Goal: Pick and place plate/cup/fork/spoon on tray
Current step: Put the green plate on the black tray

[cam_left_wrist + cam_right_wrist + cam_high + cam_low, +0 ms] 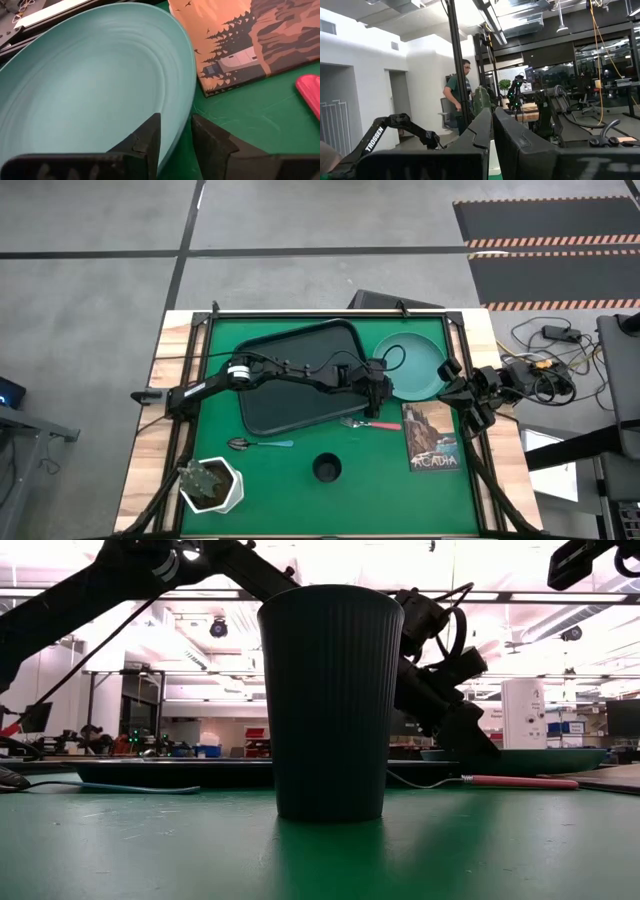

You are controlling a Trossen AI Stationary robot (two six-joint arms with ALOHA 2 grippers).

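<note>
While the left tool [175, 140] straddles the near rim of the plate [408, 366], one finger sits inside the dish and the other outside on the green mat; whether the pads yet pinch the rim cannot be told. That teal plate lies flat on the surface just beside the right edge of the black tray [300, 376], which holds none of the tableware.

By its look the plate is rigid and smooth, probably glazed or hard plastic, so it may slip; the raised rim is the only sensible place to take it, and a wide dish held by one edge is likely to droop.

Near the plate lies the fork [368, 424], pink handle toward the book, tines just at the tray's front edge. Farther left rests the spoon [258, 444] with its light blue handle. Both are slim, stiff and low, best pinched across the handle. Toward the front stands the cup [327, 469], upright, dark and ribbed, probably light.

Idle at the surface's right edge, the right tool [492, 135] has its fingers nearly together around nothing.

Readable writing: "ACADIA" on the illustrated book [431, 437], and "TROSSEN" on the arm seen in the right wrist view. A white pot holding a plant [210, 484] stands at the front left.
</note>
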